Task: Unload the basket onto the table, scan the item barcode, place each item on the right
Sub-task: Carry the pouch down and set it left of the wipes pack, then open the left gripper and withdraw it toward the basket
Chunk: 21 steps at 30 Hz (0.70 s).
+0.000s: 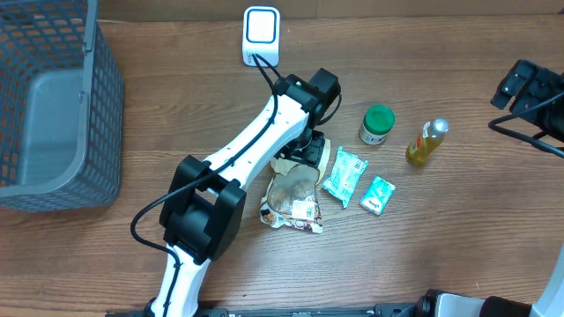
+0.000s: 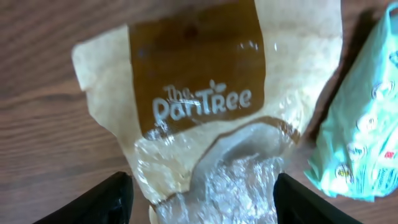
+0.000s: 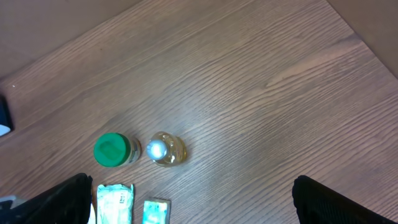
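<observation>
Wooden table [image 1: 441, 246] carries grey basket [image 1: 53, 189], yellow-filled bottle [image 1: 426, 143]; left tool [image 2: 202, 186] gapes over pouch [image 2: 199, 93], right tool [image 3: 191, 180] wide.

Brown wood-grain table [image 1: 441, 246], evenly lit.

The crinkled plastic snack bag [image 2: 205, 162] is cream and clear, with a brown label [image 2: 199, 68] bearing white letters. Right of the bag, a soft packet [image 1: 344, 176] and a smaller packet [image 1: 378, 195] are mint green. Further right, the round jar [image 1: 376, 125] has a green lid, and the small bottle [image 1: 426, 143] is yellow with a silver cap. The wooden table [image 1: 441, 255] is brown with grain lines.
</observation>
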Motion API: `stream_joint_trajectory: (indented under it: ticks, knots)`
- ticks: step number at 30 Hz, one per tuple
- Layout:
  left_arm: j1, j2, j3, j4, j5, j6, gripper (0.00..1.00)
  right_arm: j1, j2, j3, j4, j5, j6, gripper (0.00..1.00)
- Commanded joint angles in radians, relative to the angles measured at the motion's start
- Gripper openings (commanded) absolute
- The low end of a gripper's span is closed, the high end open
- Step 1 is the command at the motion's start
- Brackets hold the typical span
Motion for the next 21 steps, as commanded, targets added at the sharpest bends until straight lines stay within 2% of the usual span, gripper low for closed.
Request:
stream_joint_trajectory:
  ticks: [1,13,16,21]
  knots:
    - [0.007,-0.065,0.025,0.016,-0.038,-0.017,0.72,-0.002,-0.002,0.002,0.003,0.003,-0.005,1.0]
    - [0.062,-0.111,0.1,-0.005,-0.074,0.024,0.71,-0.002,-0.002,0.002,0.003,0.003,-0.005,1.0]
    - [0.104,-0.145,0.138,-0.039,-0.136,-0.004,0.71,-0.002,-0.002,0.002,0.003,0.003,-0.005,1.0]
    - [0.214,-0.242,0.174,-0.041,-0.132,-0.032,0.73,-0.002,-0.002,0.002,0.003,0.003,-0.005,1.0]
